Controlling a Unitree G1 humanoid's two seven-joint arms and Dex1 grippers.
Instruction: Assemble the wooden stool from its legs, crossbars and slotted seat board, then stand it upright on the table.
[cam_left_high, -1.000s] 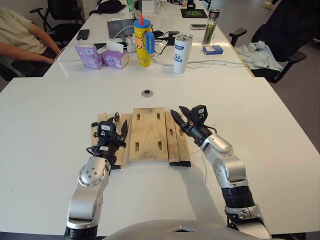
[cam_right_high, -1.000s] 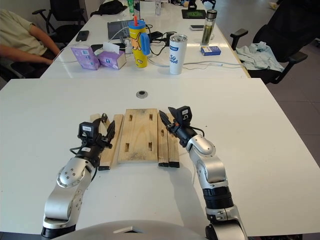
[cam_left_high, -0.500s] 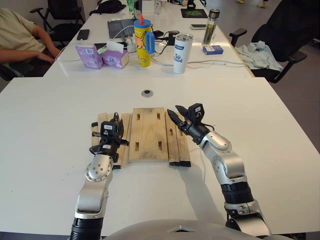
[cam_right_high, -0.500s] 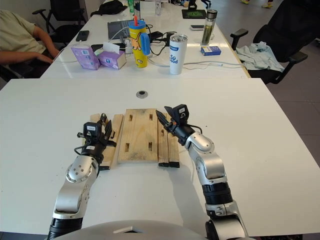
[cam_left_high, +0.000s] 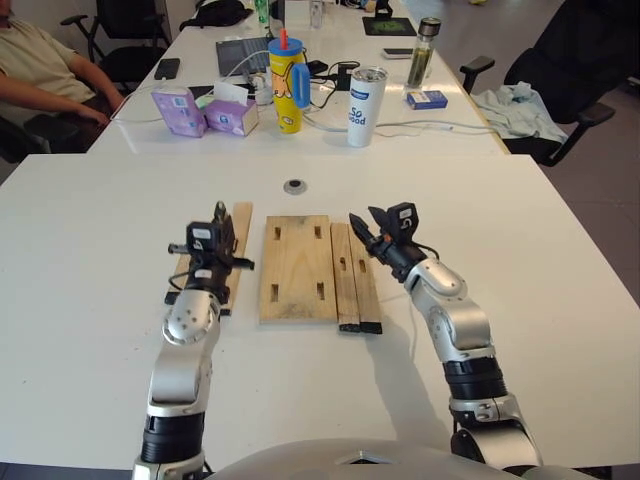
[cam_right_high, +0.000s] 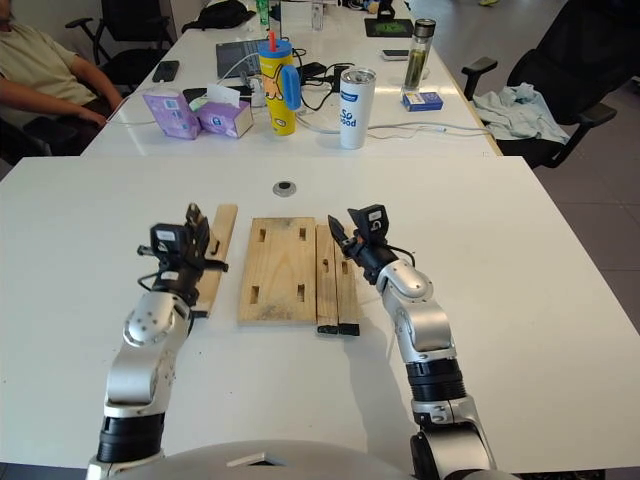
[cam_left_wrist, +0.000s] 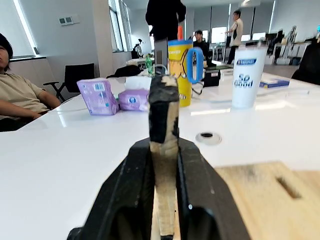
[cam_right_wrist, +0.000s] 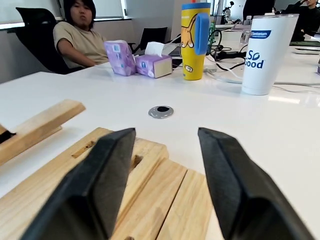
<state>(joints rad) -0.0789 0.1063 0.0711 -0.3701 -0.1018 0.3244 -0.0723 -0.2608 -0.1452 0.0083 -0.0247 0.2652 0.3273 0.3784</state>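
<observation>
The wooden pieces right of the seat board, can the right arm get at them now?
Probably yes: the right gripper hangs open at the far end of the wooden pieces, nothing between.

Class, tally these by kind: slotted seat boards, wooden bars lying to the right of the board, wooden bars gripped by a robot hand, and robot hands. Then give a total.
Slotted seat board: 1
Bars lying right of the board: 2
Gripped bar, in the left hand: 1
Hands, counting the right hand: 2
Total: 6
</observation>
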